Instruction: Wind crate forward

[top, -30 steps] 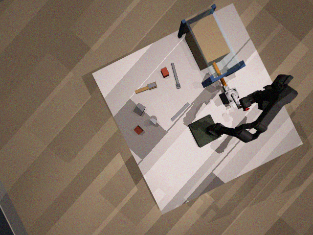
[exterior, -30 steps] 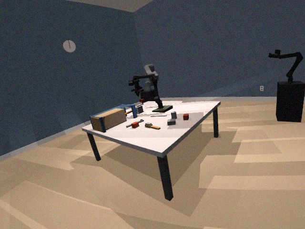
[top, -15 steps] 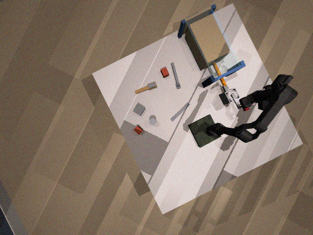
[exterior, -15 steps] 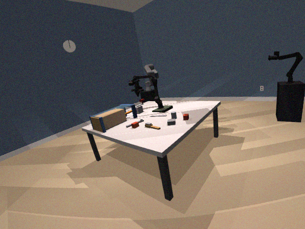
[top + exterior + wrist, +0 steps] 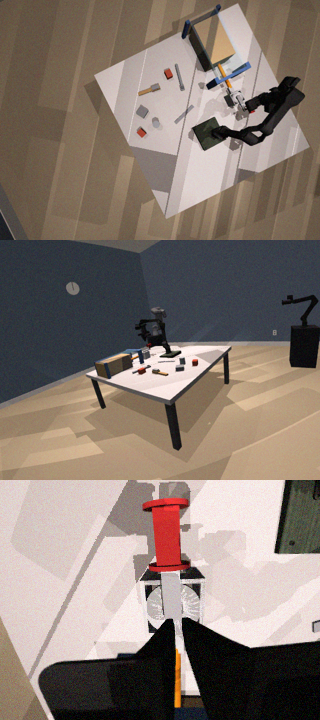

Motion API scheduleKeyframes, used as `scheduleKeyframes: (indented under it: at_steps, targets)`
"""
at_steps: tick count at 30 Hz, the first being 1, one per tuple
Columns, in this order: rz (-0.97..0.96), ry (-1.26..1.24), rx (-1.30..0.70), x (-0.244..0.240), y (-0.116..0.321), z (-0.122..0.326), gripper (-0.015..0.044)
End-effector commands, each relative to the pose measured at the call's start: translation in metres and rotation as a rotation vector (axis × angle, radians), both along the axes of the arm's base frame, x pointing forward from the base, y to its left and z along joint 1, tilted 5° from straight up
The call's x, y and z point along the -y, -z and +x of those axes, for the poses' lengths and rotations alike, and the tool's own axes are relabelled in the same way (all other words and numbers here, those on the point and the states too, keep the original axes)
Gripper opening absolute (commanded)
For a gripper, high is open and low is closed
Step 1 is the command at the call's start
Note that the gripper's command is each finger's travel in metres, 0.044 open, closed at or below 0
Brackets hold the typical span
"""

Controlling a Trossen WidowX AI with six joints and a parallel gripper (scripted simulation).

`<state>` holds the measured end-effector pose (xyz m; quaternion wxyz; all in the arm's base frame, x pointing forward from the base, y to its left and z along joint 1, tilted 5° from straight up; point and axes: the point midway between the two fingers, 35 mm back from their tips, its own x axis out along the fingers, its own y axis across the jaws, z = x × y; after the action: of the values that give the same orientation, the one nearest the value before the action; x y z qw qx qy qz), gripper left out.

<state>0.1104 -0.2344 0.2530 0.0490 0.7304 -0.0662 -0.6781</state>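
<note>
The tan crate (image 5: 219,41) (image 5: 115,365) sits flat in the clear-panelled cubby, its front short of the blue frame (image 5: 232,74) (image 5: 142,356) at the mouth. An orange strap (image 5: 224,74) (image 5: 178,680) runs from it under the frame to the winch (image 5: 228,100) (image 5: 146,354) (image 5: 201,605). The handle's grey crank arm (image 5: 171,592) lies across the winch top, its red grip (image 5: 166,535) (image 5: 148,345) upright at the outer end. Whether the key is fully down is hidden. My gripper (image 5: 177,624) (image 5: 145,339) is shut on nothing, its tips a little above the crank's inner end.
Left of the winch in the top view lie a grey flat bar (image 5: 184,114), a wrench (image 5: 179,77), a brush (image 5: 149,89), a grey block (image 5: 142,111), a grey cylinder (image 5: 156,124) and two red blocks (image 5: 168,73) (image 5: 141,132). My dark green base (image 5: 206,142) stands nearby.
</note>
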Motion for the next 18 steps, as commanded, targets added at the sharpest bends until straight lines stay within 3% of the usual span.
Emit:
scheduleKeyframes:
  at_steps: [1, 4, 14, 18]
  targets:
    - [0.021, -0.005, -0.008, 0.004, 0.007, -0.023, 0.0105]
    - [0.049, 0.001, -0.018, 0.005, 0.015, -0.050, 0.0184]
    - [0.052, 0.001, -0.019, 0.007, 0.020, -0.051, 0.0440]
    - [0.054, 0.001, -0.020, 0.008, 0.027, -0.051, 0.0440]
